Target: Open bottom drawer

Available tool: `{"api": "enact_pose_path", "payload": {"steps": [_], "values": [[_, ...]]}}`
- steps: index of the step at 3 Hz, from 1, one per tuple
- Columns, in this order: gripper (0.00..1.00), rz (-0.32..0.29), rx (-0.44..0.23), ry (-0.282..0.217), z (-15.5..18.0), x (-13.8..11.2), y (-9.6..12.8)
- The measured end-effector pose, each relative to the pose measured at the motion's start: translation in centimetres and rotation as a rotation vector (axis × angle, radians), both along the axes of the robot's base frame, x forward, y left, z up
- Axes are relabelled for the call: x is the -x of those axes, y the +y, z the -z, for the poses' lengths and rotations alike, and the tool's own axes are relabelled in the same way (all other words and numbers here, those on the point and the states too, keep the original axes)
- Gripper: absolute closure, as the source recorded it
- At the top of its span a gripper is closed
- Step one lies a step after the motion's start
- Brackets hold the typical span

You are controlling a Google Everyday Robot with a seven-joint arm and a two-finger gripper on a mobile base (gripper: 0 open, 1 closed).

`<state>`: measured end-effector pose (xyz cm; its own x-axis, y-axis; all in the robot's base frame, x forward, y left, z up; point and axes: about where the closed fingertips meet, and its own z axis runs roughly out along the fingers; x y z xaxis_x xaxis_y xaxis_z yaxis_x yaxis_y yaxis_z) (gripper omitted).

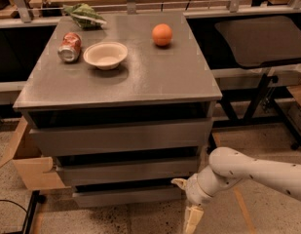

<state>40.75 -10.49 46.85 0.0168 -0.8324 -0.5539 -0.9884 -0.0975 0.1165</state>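
Down by the floor, at the right front corner of the grey metal drawer cabinet (140, 77), I am holding my white two-finger gripper (189, 206) just beside the right end of the bottom drawer (125, 197), the short, wide, flat grey handleless panel lowest in the stack; the gripper is fully open. That panel is stretching away leftward in the view from the gripper, long axis horizontal, face pointing out toward the camera, so I am judging the pull as straight outward.
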Motion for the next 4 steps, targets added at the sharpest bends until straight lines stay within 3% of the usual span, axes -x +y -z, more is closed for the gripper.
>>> {"api": "enact_pose_path", "payload": {"steps": [1,2,4], "values": [[0.0,-0.028,-0.013,0.022,2.8,0.4,1.1],[0.0,-0.061,-0.045,0.024,8.3,0.2,2.2],[0.0,-0.101,-0.15,-0.035,17.8,-0.1,5.9]]}}
